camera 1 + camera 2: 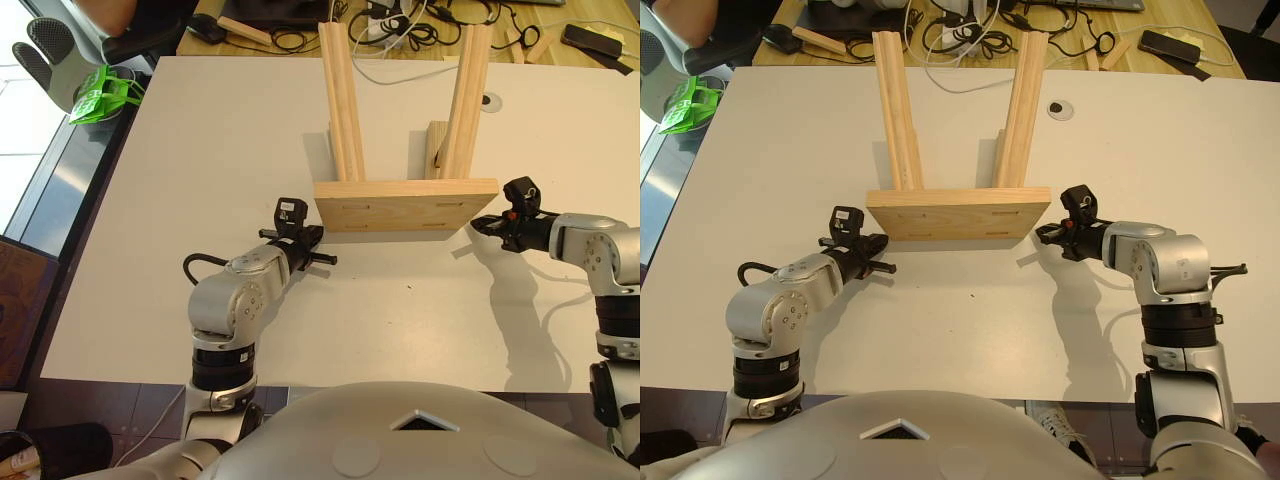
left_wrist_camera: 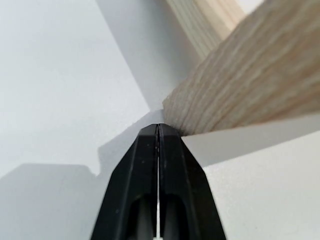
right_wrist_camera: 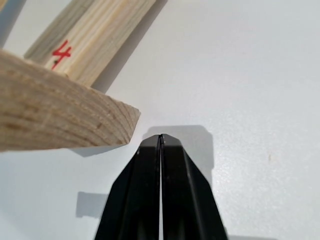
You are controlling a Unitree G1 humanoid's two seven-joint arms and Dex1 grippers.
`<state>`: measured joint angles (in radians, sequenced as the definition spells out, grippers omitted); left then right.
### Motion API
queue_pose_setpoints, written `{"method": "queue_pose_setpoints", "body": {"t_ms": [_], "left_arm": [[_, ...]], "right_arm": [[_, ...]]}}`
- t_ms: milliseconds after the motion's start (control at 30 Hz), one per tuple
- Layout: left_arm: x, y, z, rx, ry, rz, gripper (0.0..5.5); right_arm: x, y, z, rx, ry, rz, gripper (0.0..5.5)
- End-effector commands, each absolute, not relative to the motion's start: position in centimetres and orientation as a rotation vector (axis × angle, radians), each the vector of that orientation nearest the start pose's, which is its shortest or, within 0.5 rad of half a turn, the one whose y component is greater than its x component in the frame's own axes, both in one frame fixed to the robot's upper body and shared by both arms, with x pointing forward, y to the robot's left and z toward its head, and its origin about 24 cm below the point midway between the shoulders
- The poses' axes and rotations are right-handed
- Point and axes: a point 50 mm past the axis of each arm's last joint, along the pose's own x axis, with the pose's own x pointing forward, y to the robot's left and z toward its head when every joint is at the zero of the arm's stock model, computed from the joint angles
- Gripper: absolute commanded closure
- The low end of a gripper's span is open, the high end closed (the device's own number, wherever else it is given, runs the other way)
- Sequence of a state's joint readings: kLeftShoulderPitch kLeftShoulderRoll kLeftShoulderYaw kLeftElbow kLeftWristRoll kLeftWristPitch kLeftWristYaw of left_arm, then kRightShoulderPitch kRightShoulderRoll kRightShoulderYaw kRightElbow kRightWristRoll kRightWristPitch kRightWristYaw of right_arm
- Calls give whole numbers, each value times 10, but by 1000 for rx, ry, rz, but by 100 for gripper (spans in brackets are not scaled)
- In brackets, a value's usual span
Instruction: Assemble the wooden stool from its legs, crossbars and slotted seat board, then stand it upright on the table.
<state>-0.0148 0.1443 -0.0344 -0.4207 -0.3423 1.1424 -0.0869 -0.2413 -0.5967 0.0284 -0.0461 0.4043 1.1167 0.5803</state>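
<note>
The wooden stool lies on its side in the upper middle of the head views. Its slotted seat board (image 1: 405, 204) stands on edge on the white tabletop (image 1: 200, 150), its flat face with four small slots turned toward the camera. Two pairs of legs (image 1: 340, 100) run from the board toward the top of the frame, one pair left of centre, the other right of centre (image 1: 466, 95). A short wooden piece (image 1: 437, 145) shows just inside the right pair.

The left gripper (image 1: 316, 234) sits low at the board's lower left corner. The left wrist view adds what the head views cannot resolve: the black fingers (image 2: 172, 165) are pressed together, their tip right at the board's corner where it meets the tabletop.

The right gripper (image 1: 478, 225) is at the board's lower right corner. In the right wrist view its fingers (image 3: 175, 175) are also together, the tip just beside the corner with a sliver of tabletop between. That view also shows a red mark (image 3: 61, 54) on the leg beyond the board.

A round grommet (image 1: 489, 100) lies right of the legs, a tangle of cables (image 1: 400, 25) crosses the top edge, and a green item (image 1: 100, 95) sits at upper left.
</note>
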Motion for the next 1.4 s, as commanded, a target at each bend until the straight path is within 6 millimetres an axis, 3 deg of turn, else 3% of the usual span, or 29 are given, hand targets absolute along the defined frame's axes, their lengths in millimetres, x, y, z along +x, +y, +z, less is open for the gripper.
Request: {"method": "queue_pose_setpoints", "body": {"t_ms": [33, 200, 267, 400, 567, 933, 1400], "left_arm": [[218, 131, 39, -144, 717, -327, 549], [217, 129, 38, -163, 710, -325, 549], [217, 128, 38, -169, 710, -326, 549], [219, 128, 39, -178, 701, -324, 549], [222, 127, 41, -188, 687, -321, 549], [226, 121, 43, -206, 674, -334, 549], [223, 116, 43, -241, 685, -382, 549]], "right_arm": [[258, -219, 54, 17, 885, 514, 550], [258, -216, 50, 46, 895, 518, 550], [259, -218, 48, 133, 899, 503, 550], [262, -236, 52, 374, 903, 450, 550], [256, -260, 47, 459, 914, 455, 550], [271, -234, 40, 407, 916, 555, 550], [268, -223, 37, 377, 914, 623, 550]]}}
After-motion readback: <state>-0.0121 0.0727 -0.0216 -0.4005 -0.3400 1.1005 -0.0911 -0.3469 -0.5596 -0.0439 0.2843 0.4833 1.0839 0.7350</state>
